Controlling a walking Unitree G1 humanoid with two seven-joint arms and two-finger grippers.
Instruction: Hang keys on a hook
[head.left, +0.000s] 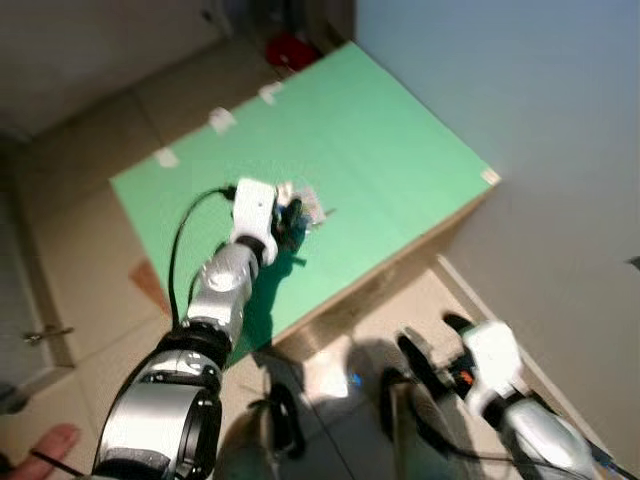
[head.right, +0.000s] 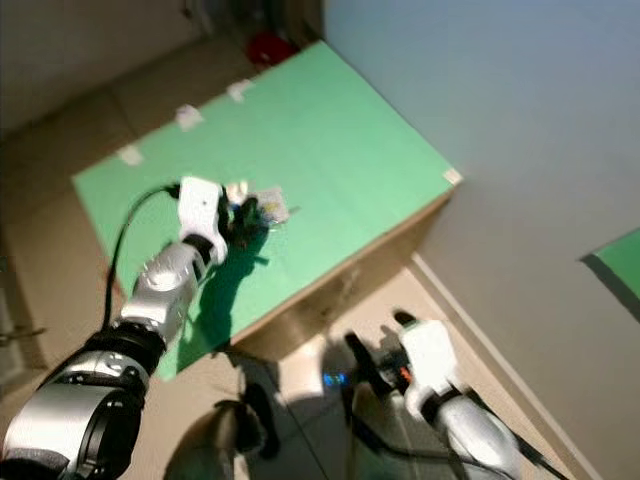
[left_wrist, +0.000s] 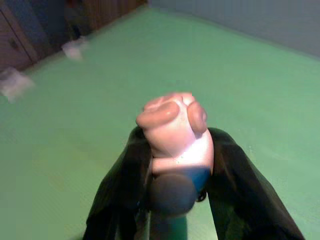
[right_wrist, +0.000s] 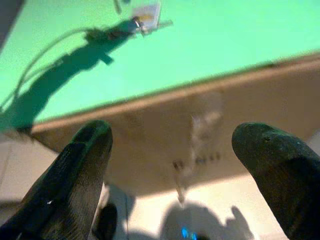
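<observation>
keys pinched over green table (head.left: 400, 150)
left gripper (head.left: 290, 222) clamped on the keys (head.left: 305, 205) mid-table; right gripper (right_wrist: 172, 150) fingers apart, idle at 5 o'clock by the table edge. risk: grip sits on the pink charm (left_wrist: 172, 127), so keys could swing or slip.

Keys (head.left: 300, 212) with a pink charm (left_wrist: 175, 130) are held above the green table top (head.left: 400, 150), clamped between black fingers (left_wrist: 125, 190).

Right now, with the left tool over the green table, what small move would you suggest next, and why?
Probably move the left tool a little toward the hook. Its fingers are closed around the pink key charm well above the green table, so the keys look gripped and clear of the surface for carrying. The right tool hangs open just past the table edge.
</observation>
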